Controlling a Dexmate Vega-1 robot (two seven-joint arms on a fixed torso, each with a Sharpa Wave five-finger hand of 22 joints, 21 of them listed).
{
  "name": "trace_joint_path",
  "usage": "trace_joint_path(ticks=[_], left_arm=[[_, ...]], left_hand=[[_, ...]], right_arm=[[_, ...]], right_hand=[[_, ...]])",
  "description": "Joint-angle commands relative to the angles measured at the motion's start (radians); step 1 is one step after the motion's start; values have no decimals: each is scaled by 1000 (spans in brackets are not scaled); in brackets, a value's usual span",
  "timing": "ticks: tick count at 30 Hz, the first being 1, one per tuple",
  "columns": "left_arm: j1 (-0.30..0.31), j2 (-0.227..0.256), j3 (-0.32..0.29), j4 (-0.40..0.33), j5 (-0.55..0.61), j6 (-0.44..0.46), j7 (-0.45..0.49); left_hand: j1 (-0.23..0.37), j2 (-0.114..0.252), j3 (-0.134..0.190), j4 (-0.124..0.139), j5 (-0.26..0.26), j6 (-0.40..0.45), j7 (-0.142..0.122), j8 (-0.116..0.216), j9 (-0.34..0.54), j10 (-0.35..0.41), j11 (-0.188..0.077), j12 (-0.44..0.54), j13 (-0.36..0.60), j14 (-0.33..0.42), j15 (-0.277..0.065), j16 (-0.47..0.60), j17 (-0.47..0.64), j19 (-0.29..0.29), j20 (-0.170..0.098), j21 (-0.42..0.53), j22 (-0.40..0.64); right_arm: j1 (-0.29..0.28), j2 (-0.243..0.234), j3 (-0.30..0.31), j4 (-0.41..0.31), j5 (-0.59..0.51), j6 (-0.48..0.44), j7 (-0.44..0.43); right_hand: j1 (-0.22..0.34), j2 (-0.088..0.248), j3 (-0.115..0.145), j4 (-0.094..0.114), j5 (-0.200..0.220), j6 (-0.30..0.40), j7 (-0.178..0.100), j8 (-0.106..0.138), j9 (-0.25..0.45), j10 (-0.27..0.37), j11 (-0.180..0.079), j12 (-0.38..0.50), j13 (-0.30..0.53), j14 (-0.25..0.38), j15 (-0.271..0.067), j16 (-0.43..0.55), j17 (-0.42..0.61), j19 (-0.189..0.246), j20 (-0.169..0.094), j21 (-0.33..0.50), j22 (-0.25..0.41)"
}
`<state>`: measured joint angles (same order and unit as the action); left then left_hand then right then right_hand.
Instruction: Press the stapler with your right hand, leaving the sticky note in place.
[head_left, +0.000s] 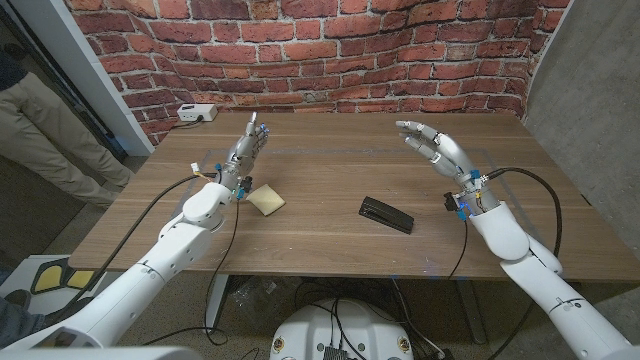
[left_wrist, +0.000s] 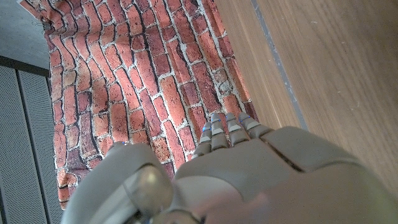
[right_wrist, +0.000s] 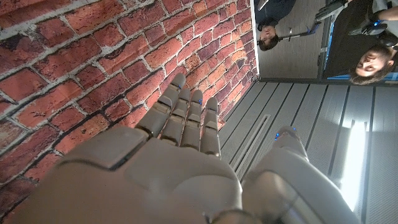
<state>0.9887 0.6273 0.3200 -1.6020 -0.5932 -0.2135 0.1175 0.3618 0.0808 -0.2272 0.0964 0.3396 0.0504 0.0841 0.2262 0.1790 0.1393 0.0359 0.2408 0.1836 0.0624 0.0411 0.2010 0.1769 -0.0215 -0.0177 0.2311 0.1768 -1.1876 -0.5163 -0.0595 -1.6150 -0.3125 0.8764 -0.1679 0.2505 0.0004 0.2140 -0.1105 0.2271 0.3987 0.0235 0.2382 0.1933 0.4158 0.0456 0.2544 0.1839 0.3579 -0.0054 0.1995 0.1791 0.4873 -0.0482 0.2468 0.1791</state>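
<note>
The stapler (head_left: 386, 214) is black and lies on the wooden table (head_left: 330, 160) right of centre, set at a slant, with nothing touching it. The table, the largest thing here, runs back to a red brick wall (head_left: 300, 50), which also shows beyond the fingers in both wrist views. At the far left a person's leg in light trousers (head_left: 45, 135) stands beside the table.

The left arm (head_left: 150, 265) comes in from the bottom left corner, white, with a black cable hanging along it. The right arm (head_left: 530, 265) comes in from the bottom right, also trailing a black cable. The left hand (head_left: 243, 152) is raised above the table, fingers stretched forward and held together, holding nothing; in the left wrist view the left hand's (left_wrist: 249, 168) fingers point toward the wall over the table's edge. The right hand (head_left: 437, 146) hangs above the table behind and to the right of the stapler, well apart from it, fingers spread loosely and grasping nothing; the right wrist view shows the same relaxed hand (right_wrist: 174, 162) with fingers extended.

The yellow sticky note (head_left: 266, 199) lies on the table just beside the left wrist, well to the left of the stapler. A small white box (head_left: 197, 113) sits at the table's far left corner.
</note>
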Motion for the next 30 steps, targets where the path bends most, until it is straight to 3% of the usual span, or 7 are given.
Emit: trace_joint_path(ticks=[1, 5, 18, 30], left_arm=[[-4, -5, 3, 6, 2, 1, 3], [-3, -4, 3, 5, 2, 3, 4], [-3, 5, 1, 7, -14, 0, -27], [1, 16, 2, -7, -10, 6, -32]], left_hand=[[2, -2, -2, -6, -4, 5, 5, -5, 4, 9, 0, -1, 4, 9, -2, 2, 4, 3, -1, -3, 2], [3, -1, -2, -6, -5, 7, 6, -5, 4, 11, 1, -2, 4, 10, -1, 2, 4, 3, -1, -4, 2], [8, 2, -4, -7, -8, 7, 3, -9, 4, 11, 2, -6, 5, 11, 4, -2, 4, -2, 4, -9, 3], [9, 3, -5, -7, -11, 7, 0, -12, 5, 14, -1, -8, 5, 13, 1, -3, 4, -2, 10, -11, 3]], right_arm=[[-7, -42, 30, -41, -252, 20, -138], [-5, -67, 31, -59, -328, 16, -187], [-4, -167, -4, -108, -583, -51, -411], [15, -297, -84, -146, -631, -117, -464]], right_hand=[[25, 4, 8, -13, 6, 17, -4, 5, 4, 14, -15, 2, 5, 14, -1, -2, 3, 1, -20, -6, 4], [35, 9, 13, -17, 9, 32, -26, 8, 3, 24, -27, 3, 4, 22, -6, -1, 3, 6, -19, -7, 4], [49, 17, 20, -23, 10, 62, -50, 13, 2, 38, -40, 3, 4, 18, -13, -8, 4, 6, -22, -12, 5], [54, 21, 23, -24, 10, 68, -61, 12, 2, 42, -47, 2, 4, 14, -18, -10, 4, 4, -22, -15, 5]])
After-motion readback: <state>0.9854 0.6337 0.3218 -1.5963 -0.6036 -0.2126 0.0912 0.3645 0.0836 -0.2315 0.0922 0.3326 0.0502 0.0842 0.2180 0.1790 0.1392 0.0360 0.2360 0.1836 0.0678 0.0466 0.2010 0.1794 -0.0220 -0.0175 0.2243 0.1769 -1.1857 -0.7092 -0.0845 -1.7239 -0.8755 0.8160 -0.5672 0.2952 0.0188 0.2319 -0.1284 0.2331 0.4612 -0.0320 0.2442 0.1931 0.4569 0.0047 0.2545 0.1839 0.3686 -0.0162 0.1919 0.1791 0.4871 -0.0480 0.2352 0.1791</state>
